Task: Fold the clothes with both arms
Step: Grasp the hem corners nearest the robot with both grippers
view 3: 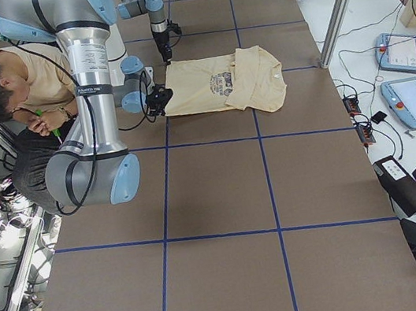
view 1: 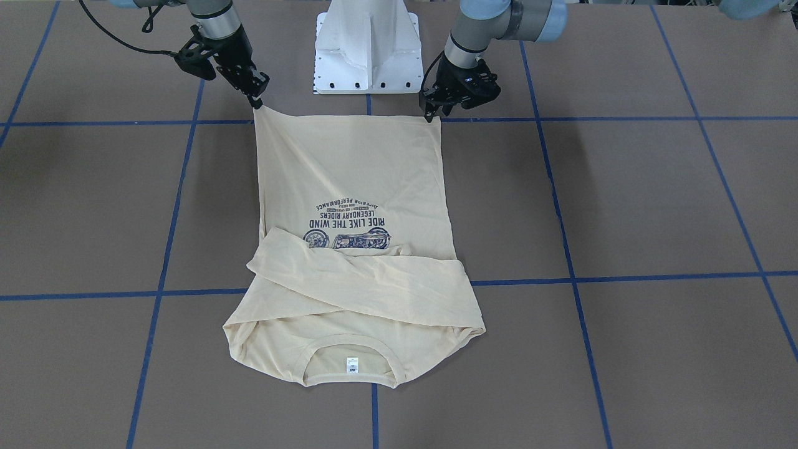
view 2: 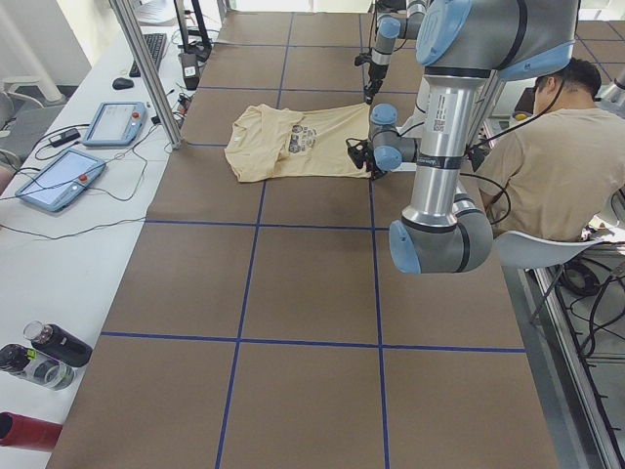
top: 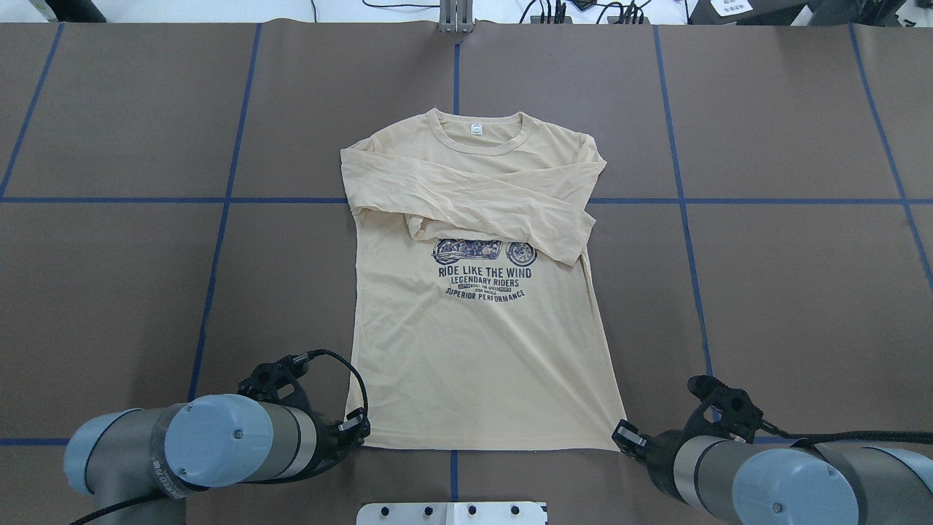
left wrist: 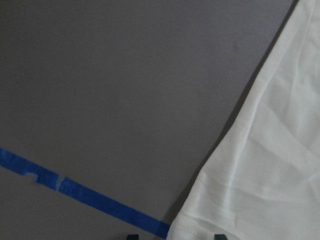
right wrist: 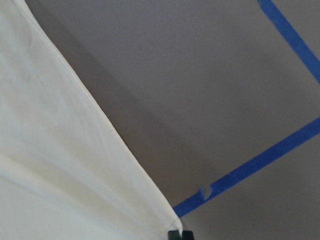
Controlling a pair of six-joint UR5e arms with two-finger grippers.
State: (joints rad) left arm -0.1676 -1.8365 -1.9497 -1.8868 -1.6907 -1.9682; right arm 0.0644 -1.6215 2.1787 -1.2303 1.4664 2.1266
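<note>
The pale cream-yellow T-shirt (view 1: 355,168) (top: 481,350) lies flat, print side up, both sleeves folded across the chest and the collar on the far side from the robot. My left gripper (view 1: 431,112) (top: 358,426) is at one hem corner. The left wrist view shows it (left wrist: 174,237) open, fingertips well apart, with the corner cloth (left wrist: 265,165) between them. My right gripper (view 1: 257,103) (top: 623,436) is at the other hem corner. It (right wrist: 179,235) is shut on the tip of the cloth (right wrist: 50,165), which is drawn up to a point.
The white pedestal base (view 1: 368,50) stands just behind the hem between the arms. Blue tape lines (top: 219,200) cross the brown table. A seated person (view 2: 547,166) is beside the robot. Control tablets (view 2: 117,122), a metal pole (view 2: 146,68) and bottles (view 2: 49,347) sit along the table's far side.
</note>
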